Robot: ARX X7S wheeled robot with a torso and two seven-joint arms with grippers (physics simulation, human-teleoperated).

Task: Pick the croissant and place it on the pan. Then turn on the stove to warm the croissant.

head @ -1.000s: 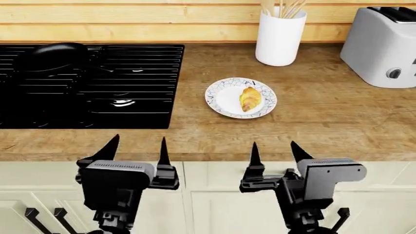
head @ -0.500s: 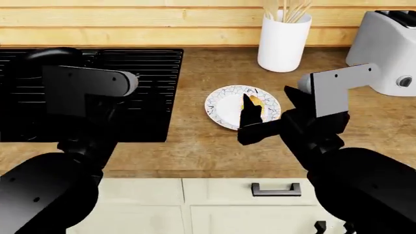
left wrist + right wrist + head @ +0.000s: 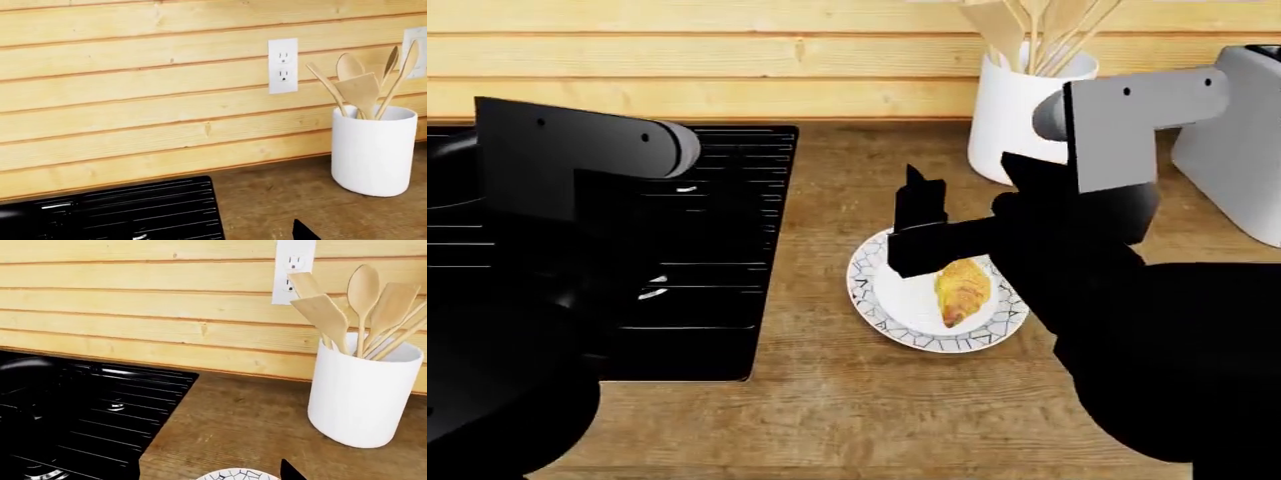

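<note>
The croissant (image 3: 961, 288) lies on the white crackle-patterned plate (image 3: 888, 300) on the wooden counter. My right gripper (image 3: 961, 178) hangs above the plate's far edge, open and empty. One of its fingers (image 3: 918, 205) shows in the head view. In the right wrist view both fingertips and the plate's rim (image 3: 233, 475) show. The black stove (image 3: 727, 250) is at the left. The black pan (image 3: 27, 374) sits on its far left side, mostly hidden by my left arm (image 3: 574, 160) in the head view. My left gripper (image 3: 220, 238) is open above the stove's right edge (image 3: 167, 210).
A white crock of wooden utensils (image 3: 1028, 110) stands behind the plate against the wooden wall, also in the wrist views (image 3: 360, 395) (image 3: 373, 150). A toaster (image 3: 1244, 140) stands at the far right. A wall outlet (image 3: 283, 65) is above the counter.
Both arms have risen from the counter's front edge and reached forward. The right gripper now hangs over the plate, the left arm over the stove. The view has shifted closer to the counter.
</note>
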